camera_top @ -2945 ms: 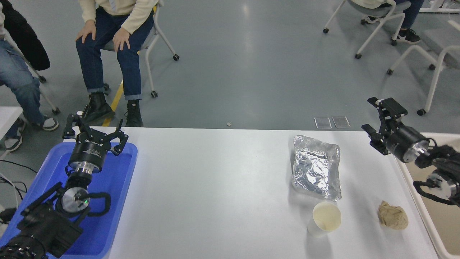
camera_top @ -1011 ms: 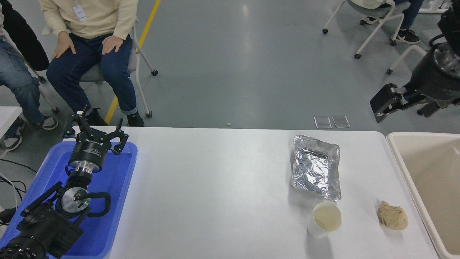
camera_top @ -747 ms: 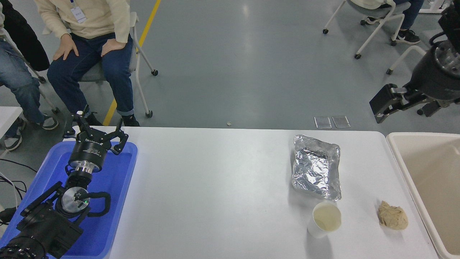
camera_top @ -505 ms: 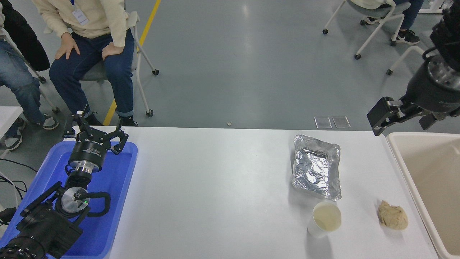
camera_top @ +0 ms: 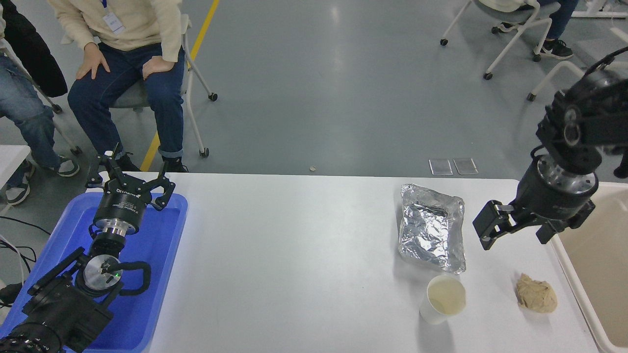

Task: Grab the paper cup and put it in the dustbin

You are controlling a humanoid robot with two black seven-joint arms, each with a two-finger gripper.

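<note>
No legible labels. Cup point(camera_top: 443, 299) upright near tabletop's front edge, in front of foil bag point(camera_top: 431, 234) and left of paper ball point(camera_top: 536, 293); right pincer point(camera_top: 517, 226) spread above, empty.

Robot lab or test hall: grey polished floor point(camera_top: 319, 88) with yellow line point(camera_top: 196, 44), wheeled chairs point(camera_top: 510, 34) far right, seated people point(camera_top: 132, 54) watching far left, white table point(camera_top: 294, 264) near.

Views: one, the head view.
Position: high on the robot's side of the flat white rectangular table point(camera_top: 304, 255).
Facing: forward and down, across to grey floor.
Distance: moderate.
</note>
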